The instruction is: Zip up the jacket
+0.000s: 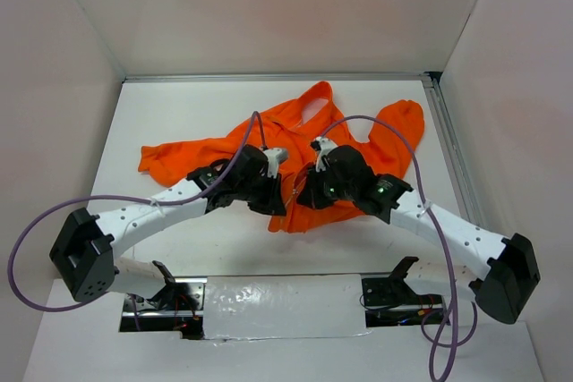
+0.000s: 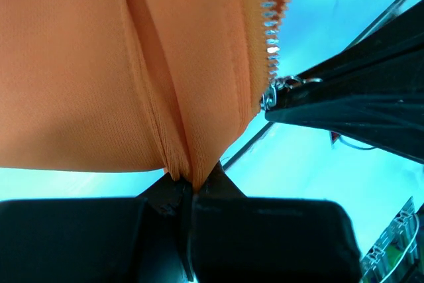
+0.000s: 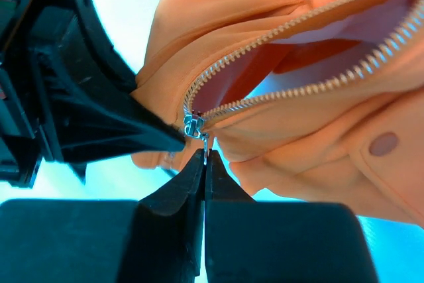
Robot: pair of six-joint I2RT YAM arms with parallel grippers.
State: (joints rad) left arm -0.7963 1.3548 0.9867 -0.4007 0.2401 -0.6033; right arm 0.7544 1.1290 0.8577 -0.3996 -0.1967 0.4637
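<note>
- An orange jacket (image 1: 358, 145) lies crumpled at the centre of the white desk (image 1: 179, 105), its front open and pale lining (image 3: 238, 71) showing.
- Fully closed, the left fingers (image 2: 187, 190) pinch a fold of cloth beside the zipper's lower end.
- Closed tight, the right fingers (image 3: 203, 171) appear to nip the small metal zipper pull (image 3: 206, 149) hanging under the slider (image 3: 193, 126).
- The soft, light cloth will likely bunch; best held taut at the bottom and drawn by the pull along the silver teeth (image 3: 298, 91).
</note>
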